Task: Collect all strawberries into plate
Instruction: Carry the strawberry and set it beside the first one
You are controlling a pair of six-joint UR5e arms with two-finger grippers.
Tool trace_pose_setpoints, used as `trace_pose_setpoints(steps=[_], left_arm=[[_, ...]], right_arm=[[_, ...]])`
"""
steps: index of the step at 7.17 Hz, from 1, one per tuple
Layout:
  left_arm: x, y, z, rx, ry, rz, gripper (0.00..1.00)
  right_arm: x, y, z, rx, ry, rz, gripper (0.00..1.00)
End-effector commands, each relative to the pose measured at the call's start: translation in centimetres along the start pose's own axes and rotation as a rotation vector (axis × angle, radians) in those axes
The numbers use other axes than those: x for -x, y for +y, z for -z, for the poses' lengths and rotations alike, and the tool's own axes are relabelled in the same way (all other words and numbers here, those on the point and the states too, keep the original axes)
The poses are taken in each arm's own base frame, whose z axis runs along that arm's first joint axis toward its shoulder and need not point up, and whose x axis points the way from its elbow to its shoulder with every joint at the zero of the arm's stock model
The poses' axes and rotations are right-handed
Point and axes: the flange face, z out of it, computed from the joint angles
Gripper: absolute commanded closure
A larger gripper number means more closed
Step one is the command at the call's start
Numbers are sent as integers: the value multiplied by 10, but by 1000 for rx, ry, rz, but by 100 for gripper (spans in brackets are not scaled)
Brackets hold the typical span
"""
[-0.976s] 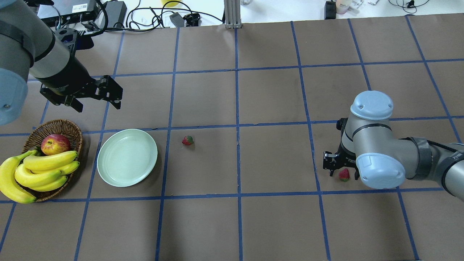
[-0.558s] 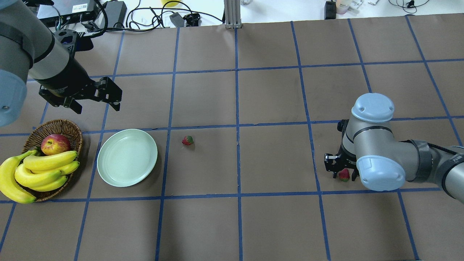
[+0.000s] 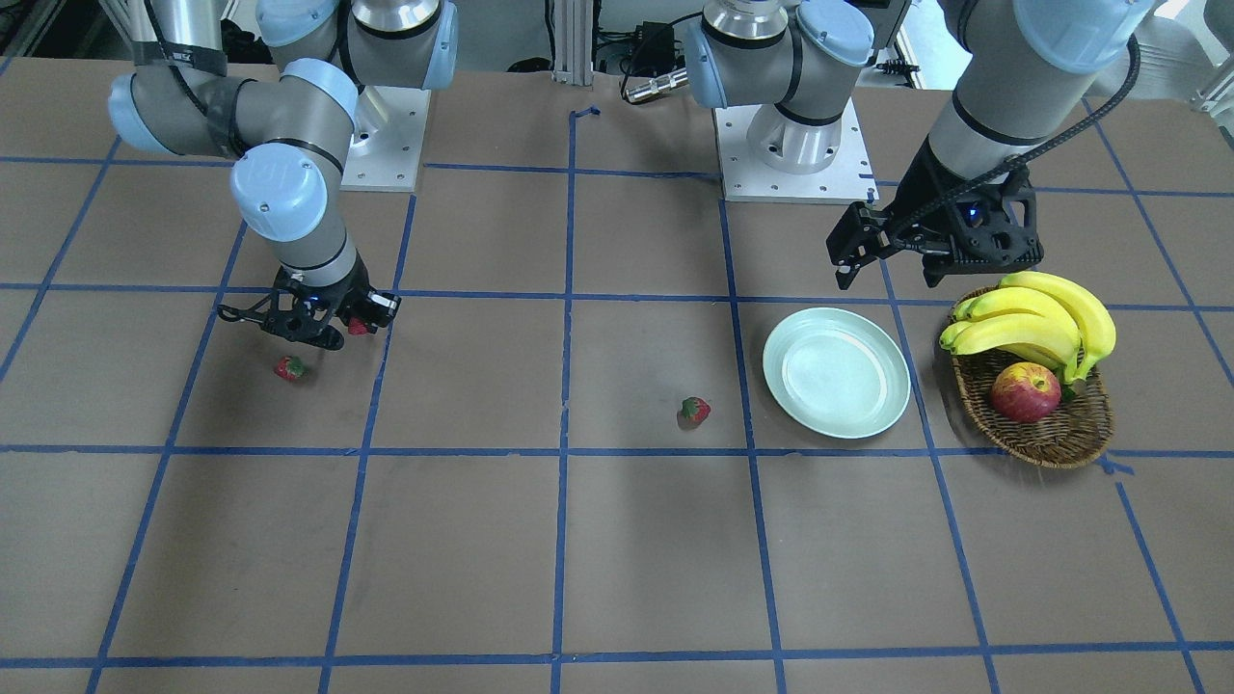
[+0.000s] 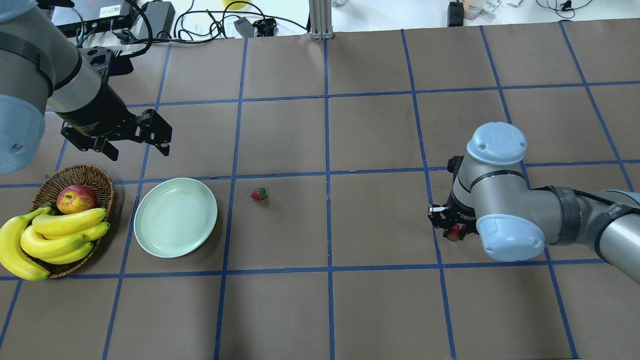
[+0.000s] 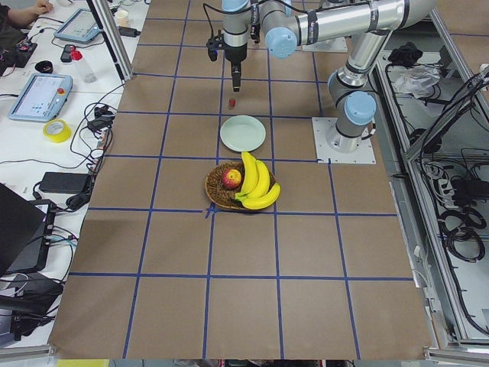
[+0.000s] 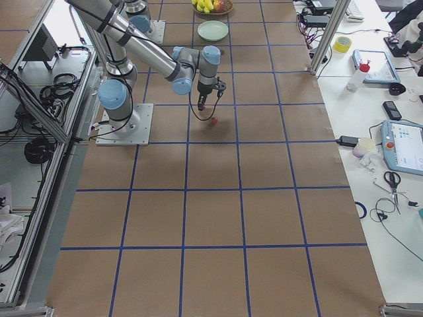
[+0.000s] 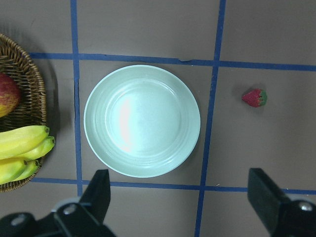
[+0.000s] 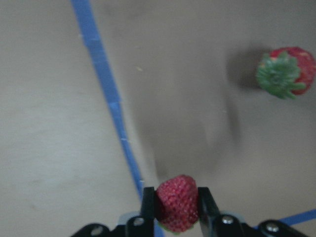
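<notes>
plate point(image 7: 142, 121) centred, strawberry point(image 7: 254, 98) apart (to its right), basket point(image 7: 25, 81) at left

3 strawberries: the first strawberry point(image 8: 177, 202) is pinched in the right tool point(image 4: 454, 231). The second strawberry point(image 3: 289, 367) lies on the desk point(image 4: 380, 310) just beside that tool, in the half toward the right edge. The third strawberry point(image 4: 258, 193) lies near the desk's middle. 1 plate point(image 4: 175, 218). 1 wicker basket point(image 4: 95, 172) sits by the left edge, holding 1 apple point(image 4: 76, 198) and 1 bunch of bananas point(image 4: 60, 232). 2 tools: the right one, and the left tool point(image 4: 139, 149) with its fingers spread.
</notes>
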Motion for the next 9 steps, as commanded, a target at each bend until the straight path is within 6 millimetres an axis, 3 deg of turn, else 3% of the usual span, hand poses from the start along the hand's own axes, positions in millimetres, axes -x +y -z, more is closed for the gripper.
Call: trace_pose_setpoints(steps=[1, 2, 4, 6, 7, 8, 9], left_arm=[[1, -4, -8, 14, 1, 5, 0], [2, -10, -11, 4, 0, 11, 0], [2, -15, -18, 11, 0, 17, 0], [2, -18, -26, 28, 3, 17, 0], [1, -20, -30, 37, 6, 16, 0], [0, -21, -33, 45, 8, 14, 0], [-1, -19, -42, 60, 7, 16, 0]], right_arm=[[111, 14, 31, -46, -82, -22, 93], [159, 23, 40, -68, -99, -92, 93], [244, 34, 55, -92, -156, -42, 93], [317, 37, 29, -62, -207, 18, 93], [331, 32, 34, -67, -224, 25, 82], [332, 33, 31, -61, -222, 26, 60], [332, 32, 34, -66, -219, 28, 1]])
